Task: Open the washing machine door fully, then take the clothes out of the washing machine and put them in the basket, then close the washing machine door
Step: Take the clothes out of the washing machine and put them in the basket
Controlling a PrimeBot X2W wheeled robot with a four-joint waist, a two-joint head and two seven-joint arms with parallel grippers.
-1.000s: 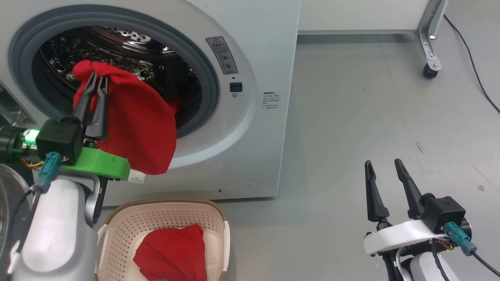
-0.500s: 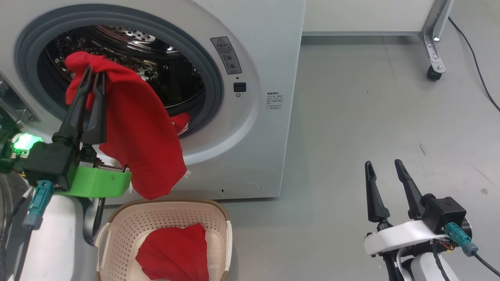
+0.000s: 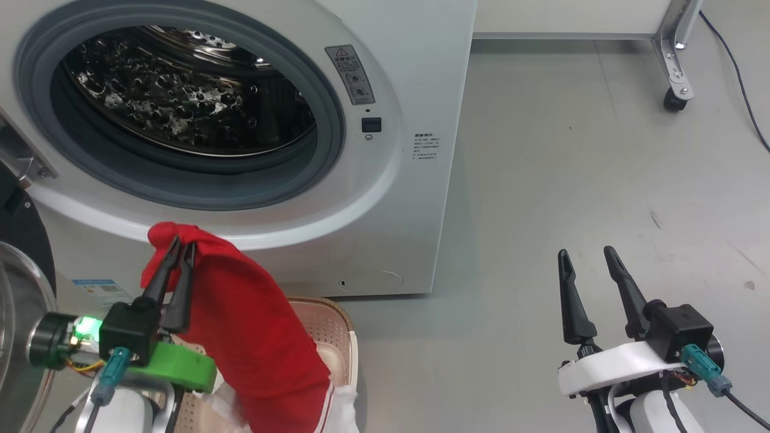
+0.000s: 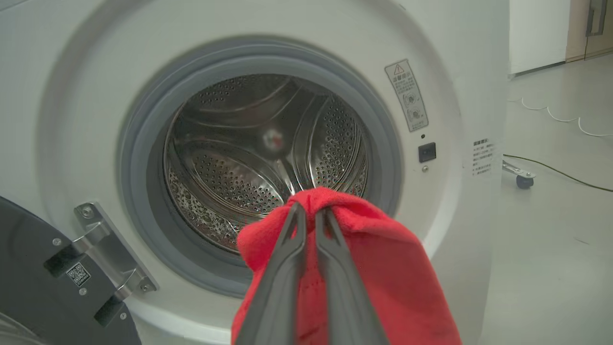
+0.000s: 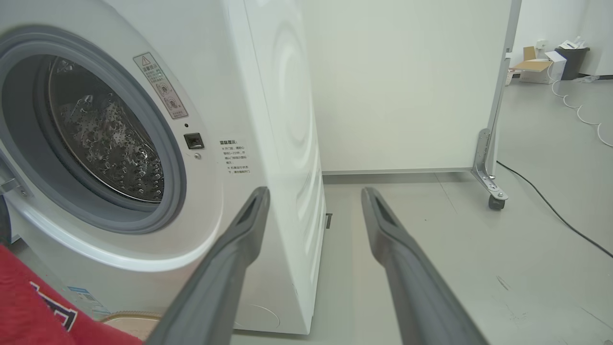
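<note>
Jersey (image 3: 258,343) long axis near vertical over basket (image 3: 337,313), top in closed left jaws; right jaws wide, empty.

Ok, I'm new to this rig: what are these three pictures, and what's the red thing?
The wide picture is from the robot's head, looking down. The other two come from wrist cameras, each looking along its own gripper. The left gripper is shut on a red jersey, which hangs over the cream basket on the floor before the white washing machine, whose door stands open. The right gripper is open and empty.
</note>
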